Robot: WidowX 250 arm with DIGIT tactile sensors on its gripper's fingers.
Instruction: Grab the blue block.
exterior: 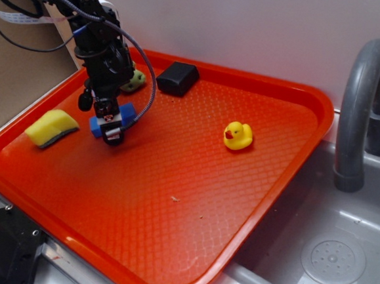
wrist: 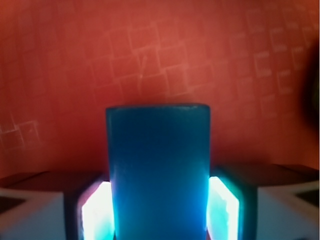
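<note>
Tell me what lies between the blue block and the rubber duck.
Nothing: only bare tray separates the blue block from the rubber duck, as the exterior view shows.

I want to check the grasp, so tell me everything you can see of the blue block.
The blue block is small, rectangular, plain and matte, bright blue with squared edges. It sits between the fingers of the gripper, over the far left part of the red tray. In the wrist view a finger stands close against each long side of it. Whether it rests on the tray or is lifted cannot be told. The yellow sponge lies apart from it.
</note>
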